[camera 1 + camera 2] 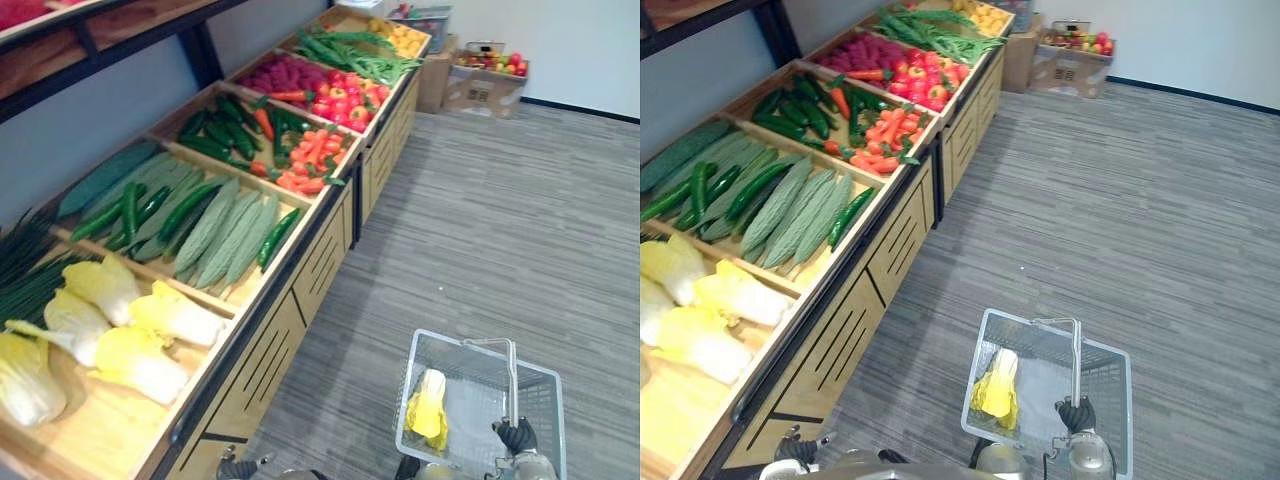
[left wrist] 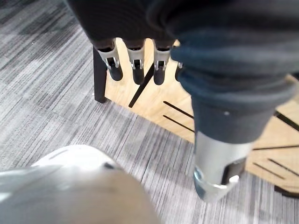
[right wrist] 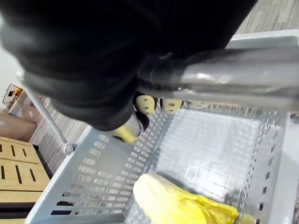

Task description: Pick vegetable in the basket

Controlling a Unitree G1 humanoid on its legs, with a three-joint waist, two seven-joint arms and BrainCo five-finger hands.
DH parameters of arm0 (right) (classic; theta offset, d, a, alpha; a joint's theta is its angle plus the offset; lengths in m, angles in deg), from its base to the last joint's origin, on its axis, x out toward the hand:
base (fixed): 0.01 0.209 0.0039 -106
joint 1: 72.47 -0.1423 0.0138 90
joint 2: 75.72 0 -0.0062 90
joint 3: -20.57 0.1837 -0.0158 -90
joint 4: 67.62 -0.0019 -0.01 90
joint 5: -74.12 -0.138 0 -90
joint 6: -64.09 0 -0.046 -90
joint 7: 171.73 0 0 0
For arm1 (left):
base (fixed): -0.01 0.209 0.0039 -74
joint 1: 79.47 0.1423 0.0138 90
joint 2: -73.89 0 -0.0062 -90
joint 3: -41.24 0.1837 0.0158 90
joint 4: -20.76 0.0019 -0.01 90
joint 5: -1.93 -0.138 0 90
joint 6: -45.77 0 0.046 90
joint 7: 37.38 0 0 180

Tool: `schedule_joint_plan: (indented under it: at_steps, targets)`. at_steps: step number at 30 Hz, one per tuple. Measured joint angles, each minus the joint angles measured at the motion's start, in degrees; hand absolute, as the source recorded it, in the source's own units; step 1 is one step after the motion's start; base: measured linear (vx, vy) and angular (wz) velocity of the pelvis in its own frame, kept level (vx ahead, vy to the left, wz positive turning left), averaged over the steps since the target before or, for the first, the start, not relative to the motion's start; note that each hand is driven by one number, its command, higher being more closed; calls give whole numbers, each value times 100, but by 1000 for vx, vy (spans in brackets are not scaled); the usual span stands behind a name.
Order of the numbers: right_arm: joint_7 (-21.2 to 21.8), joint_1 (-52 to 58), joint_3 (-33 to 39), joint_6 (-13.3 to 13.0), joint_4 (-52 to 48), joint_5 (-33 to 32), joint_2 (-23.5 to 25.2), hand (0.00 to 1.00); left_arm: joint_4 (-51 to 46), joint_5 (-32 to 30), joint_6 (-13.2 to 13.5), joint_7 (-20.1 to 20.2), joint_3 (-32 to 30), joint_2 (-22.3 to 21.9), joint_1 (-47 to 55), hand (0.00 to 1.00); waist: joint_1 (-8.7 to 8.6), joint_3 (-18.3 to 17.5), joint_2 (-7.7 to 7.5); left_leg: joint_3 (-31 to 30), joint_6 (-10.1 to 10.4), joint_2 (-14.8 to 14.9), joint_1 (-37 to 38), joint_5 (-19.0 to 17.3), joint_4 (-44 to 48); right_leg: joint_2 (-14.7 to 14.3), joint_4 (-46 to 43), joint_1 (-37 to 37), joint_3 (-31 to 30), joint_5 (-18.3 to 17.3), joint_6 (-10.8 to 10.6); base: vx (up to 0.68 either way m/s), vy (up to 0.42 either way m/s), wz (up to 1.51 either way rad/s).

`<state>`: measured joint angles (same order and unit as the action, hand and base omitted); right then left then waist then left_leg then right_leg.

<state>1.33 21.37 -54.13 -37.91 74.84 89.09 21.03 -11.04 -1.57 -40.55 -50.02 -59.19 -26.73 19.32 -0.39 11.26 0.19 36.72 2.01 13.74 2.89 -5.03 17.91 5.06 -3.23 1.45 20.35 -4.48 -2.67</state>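
A grey plastic basket [image 1: 480,347] hangs low at my right over the carpet. One yellow napa cabbage [image 1: 430,405] lies in it against its left wall, seen from close in the right wrist view as cabbage [image 3: 182,205]. My right hand [image 1: 517,437] is shut round the basket's metal handle [image 3: 233,74]. More napa cabbages [image 1: 140,340] lie in the nearest bin of the wooden produce stand [image 1: 300,300]. My left hand [image 2: 135,63] hangs open by the stand's front panel, fingers straight and holding nothing.
Along the stand lie chives [image 1: 25,265], cucumbers [image 1: 150,205], pale green gourds [image 1: 230,235], carrots [image 1: 310,160] and red peppers [image 1: 345,100]. Cardboard boxes of fruit [image 1: 490,80] stand at the far wall. Grey carpet [image 1: 500,220] stretches to the right.
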Motion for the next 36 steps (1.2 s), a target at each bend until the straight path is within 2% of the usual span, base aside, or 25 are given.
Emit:
schedule_joint_plan:
  at_steps: [1,2,5,7,8,9,10,12,13,14,18,21,24,27,31,36]
  targets:
    - [5,-92,-26,-13,5,30,-11,100,1,2,8,-14,-14,-77,74,0,75,11,-27,-742,10,-154,1,44,-96,-45,6,-155,-433,88,17,-60,-97,-167]
    - [13,-140,-57,-18,18,40,-21,100,2,11,11,-34,-10,-83,124,0,98,1,-2,-1102,6,-242,4,46,-166,-71,17,-219,-642,139,47,-9,-57,-177]
    - [122,-273,-384,-17,74,83,-193,100,6,111,15,-133,-9,-99,340,0,211,-55,106,-3015,172,-729,28,-286,-677,-235,231,-619,-1846,533,-1,8,36,-169]
    - [113,-279,-477,-13,148,77,-256,100,7,110,18,-219,-4,-99,385,0,213,-85,159,-3525,184,-825,26,-436,-811,-320,405,-633,-2195,707,-79,-29,160,-137]
    - [76,-213,-471,-12,199,72,-316,100,9,110,67,-239,9,-111,454,0,209,-179,283,-3774,290,-793,55,-738,-898,-444,587,-637,-2424,885,-155,-38,208,-110]
    - [66,-186,-470,-12,202,72,-335,100,10,110,80,-243,13,-117,471,0,203,-233,358,-3780,271,-756,67,-837,-920,-479,644,-636,-2432,946,-171,-10,247,-101]
    - [-5,-124,-464,5,244,70,-311,100,34,101,97,-247,58,-57,437,0,201,-341,331,-3587,200,-850,71,-953,-931,-410,887,-604,-2534,1166,-187,20,209,-56]
    - [-63,-27,-459,-5,231,40,-265,100,22,77,186,-240,121,44,397,0,167,-416,218,-3432,168,-1027,71,-949,-972,-229,924,-637,-2556,1222,-264,42,232,-41]
    - [-150,31,-431,-1,238,-22,-263,100,23,43,223,-229,174,69,357,0,90,-437,187,-3420,141,-1126,108,-932,-985,-129,924,-626,-2564,1241,-294,72,241,-11]
    - [-210,90,-405,0,244,-31,-262,100,28,1,261,-211,225,84,350,0,35,-467,192,-3417,111,-1210,163,-914,-1047,-63,924,-615,-2570,1251,-312,63,174,-3]
    - [-283,72,-274,-54,275,-31,-259,100,98,-15,342,-68,230,151,178,0,62,-474,193,-3308,104,-1303,293,-910,-1114,3,828,-638,-2626,1240,-329,69,76,-15]
    - [-285,28,-274,-118,258,4,-243,100,116,-12,338,11,227,200,181,0,67,-469,188,-3079,103,-1278,468,-909,-1123,-91,286,-837,-2587,1092,-299,50,15,-36]
    - [-281,15,-276,-129,253,34,-217,100,110,14,340,51,187,260,204,0,68,-439,94,-2741,90,-1265,618,-917,-1145,-160,-133,-1023,-2164,1026,-195,-40,-17,-50]
    - [-254,17,-262,-168,276,69,-142,100,110,111,336,56,95,297,214,0,66,-414,-14,-2516,-141,-1256,624,-1056,-1140,-178,62,-1015,-2065,1014,-178,-46,-6,-39]
    - [-247,33,-51,-208,538,-182,-65,100,113,110,318,53,95,268,250,0,67,-428,-66,-2476,-103,-1184,625,-1082,-1147,-144,389,-873,-1697,1105,-185,8,-24,-9]
    - [-148,53,199,-182,814,-726,28,100,118,111,316,42,-26,139,257,0,74,-456,-16,-2508,13,-994,711,-1150,-1168,-336,936,-559,-1597,1334,-128,104,-58,2]
